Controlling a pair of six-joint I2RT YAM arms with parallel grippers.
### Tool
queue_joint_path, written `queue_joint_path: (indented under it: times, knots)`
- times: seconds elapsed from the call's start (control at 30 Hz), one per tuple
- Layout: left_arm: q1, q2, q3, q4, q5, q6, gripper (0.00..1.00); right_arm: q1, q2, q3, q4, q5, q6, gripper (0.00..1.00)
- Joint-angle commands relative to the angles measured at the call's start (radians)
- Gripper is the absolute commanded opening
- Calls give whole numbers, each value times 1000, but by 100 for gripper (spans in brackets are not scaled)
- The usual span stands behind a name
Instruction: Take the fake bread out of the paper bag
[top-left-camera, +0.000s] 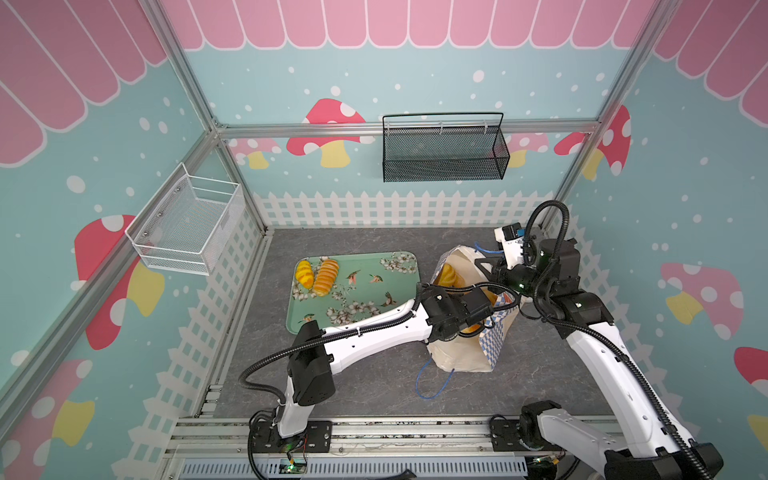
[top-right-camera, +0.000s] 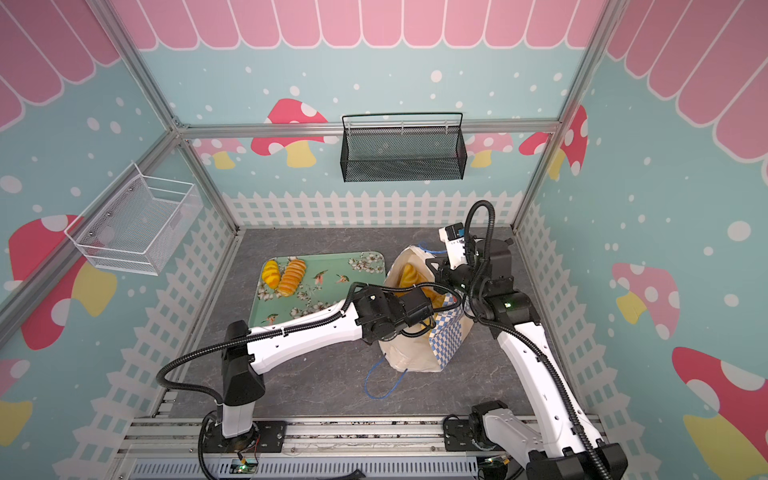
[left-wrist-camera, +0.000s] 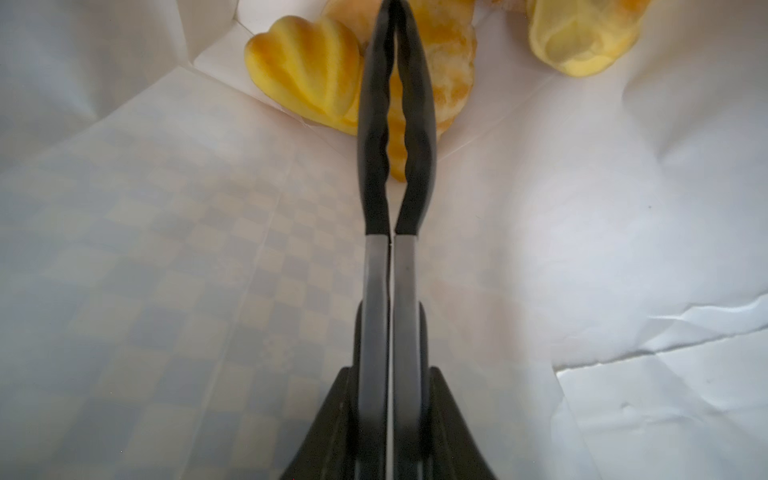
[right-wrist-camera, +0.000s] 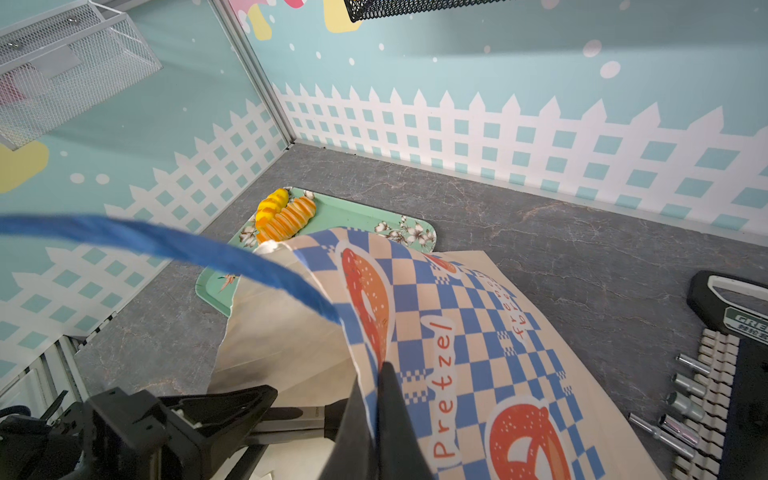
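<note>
I've got the fake bread down at the bottom of the paper bag. On the left wrist camera that's a ridged yellow loaf, with a speckled piece touching it and a paler piece lying apart, all on the white inner paper. Both top views show another golden loaf just inside the bag's open mouth. My left claw is deep in the bag, clamped on a pair of tongs. The tongs' black tips are squeezed almost together right over the ridged loaf, and I can't tell whether they grip any bread. My right claw is pinching the bag's checkered rim, with paper caught between its fingers. One blue cord handle sweeps across that camera, and the other cord handle trails on the desk at the bag's near side. Left of the bag sits the mint floral tray, with a yellow roll and an orange ridged roll side by side in its far left corner.
</note>
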Motion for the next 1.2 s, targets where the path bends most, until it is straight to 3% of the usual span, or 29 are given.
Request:
queue_joint_path:
  times: [0.0,0.17,0.4,0.6,0.87,1.17]
  knots:
    - [6,-44,-28,55,13,8,35,3,-2,13,4,-12,-16,0]
    - [16,-65,-63,82,-4,-45,43,3,4,23,4,-12,-15,0]
    - [55,-41,1,64,36,-308,44,4,-1,-3,46,-27,30,0]
    - [83,-5,78,40,53,-429,46,4,-13,-26,78,-34,63,0]
    - [145,60,157,9,175,-545,48,4,-44,-47,94,-18,75,0]
    - [186,102,185,27,194,-601,49,5,-56,-80,117,-41,89,0]
